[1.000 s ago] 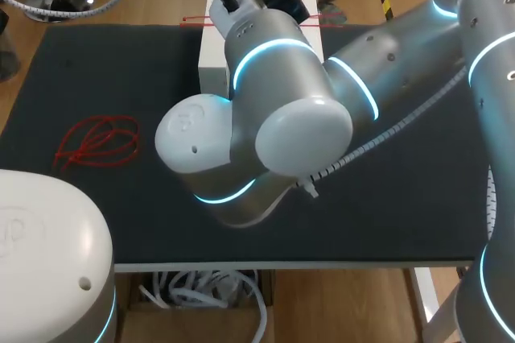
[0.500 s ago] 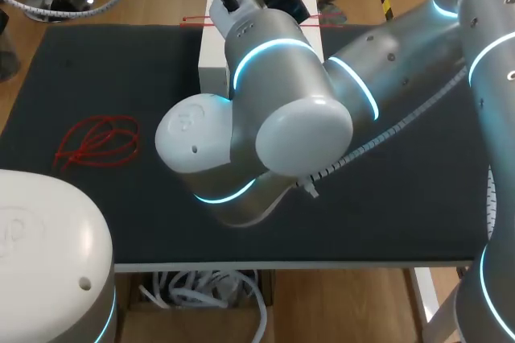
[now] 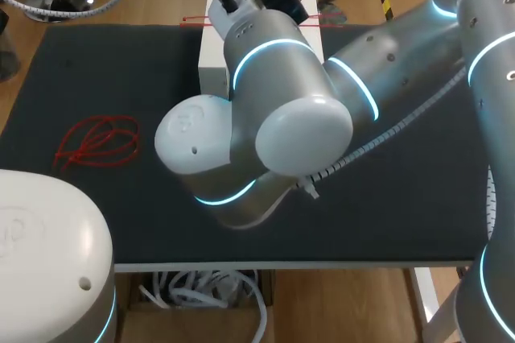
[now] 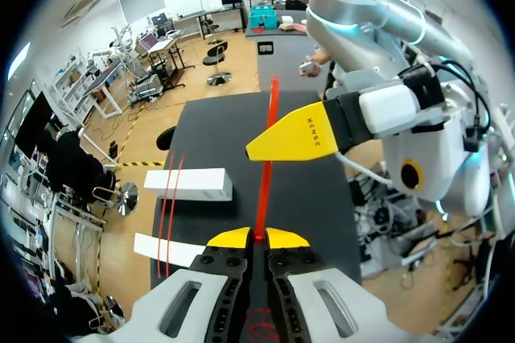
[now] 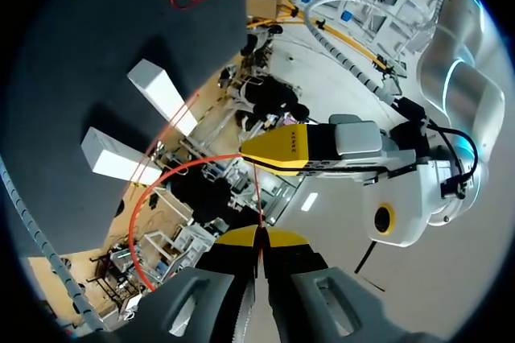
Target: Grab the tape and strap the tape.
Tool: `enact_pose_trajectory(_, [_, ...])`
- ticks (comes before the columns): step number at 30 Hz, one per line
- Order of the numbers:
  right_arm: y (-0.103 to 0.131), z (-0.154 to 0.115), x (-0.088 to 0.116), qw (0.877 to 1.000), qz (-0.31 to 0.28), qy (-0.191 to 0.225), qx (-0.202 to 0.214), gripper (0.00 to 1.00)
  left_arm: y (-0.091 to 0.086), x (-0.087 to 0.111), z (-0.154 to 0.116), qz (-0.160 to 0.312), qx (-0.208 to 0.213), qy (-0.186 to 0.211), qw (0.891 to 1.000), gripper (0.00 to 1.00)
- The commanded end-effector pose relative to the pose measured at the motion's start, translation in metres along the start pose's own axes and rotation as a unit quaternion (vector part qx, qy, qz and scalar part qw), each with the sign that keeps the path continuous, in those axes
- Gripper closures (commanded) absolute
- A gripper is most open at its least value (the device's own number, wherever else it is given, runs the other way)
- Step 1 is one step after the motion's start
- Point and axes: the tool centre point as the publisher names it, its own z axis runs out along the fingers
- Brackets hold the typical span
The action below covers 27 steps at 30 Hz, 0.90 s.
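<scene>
Pinching a thin red tape [image 4: 262,198] between its yellow tips, the left gripper [image 4: 257,237] is closed to a sliver, with both fingers on the strand. The right gripper [image 5: 259,237] is closed just as tight on the same tape. Each wrist view shows the other gripper close ahead, its yellow finger lying crosswise to the strand. In the right wrist view a slack loop of tape curves away beside the gripper.

Two white blocks [image 4: 187,183] lie side by side on the black table [image 3: 96,61], beside the left gripper's line of tape. Two red strands [image 4: 166,214] run across both of them. In the head view a block shows at the upper middle of the frame, at the table's far edge, partly behind the right arm [image 3: 273,109]. That arm fills the centre of the frame. A loose red coil [image 3: 96,142] lies on the table at middle left, well apart from the blocks. The left arm [image 3: 48,246] fills the lower left corner.
</scene>
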Motion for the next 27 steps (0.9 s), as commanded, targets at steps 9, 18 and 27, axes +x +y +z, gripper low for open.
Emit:
enact_pose_trajectory(9, [0.006, 0.006, 0.0, 1.0, 0.001, 0.012, 0.005, 1.0, -0.001, 0.0, -0.001, 0.0, -0.002, 0.001, 1.0, 1.0])
enact_pose_trajectory(18, [0.012, 0.009, 0.001, 1.0, 0.001, 0.017, -0.001, 1.0, -0.001, 0.0, -0.001, 0.0, -0.002, 0.001, 1.0, 1.0])
enact_pose_trajectory(27, [0.013, 0.011, 0.001, 1.0, 0.003, 0.022, -0.003, 1.0, -0.001, 0.0, -0.001, 0.0, -0.002, 0.001, 1.0, 1.0])
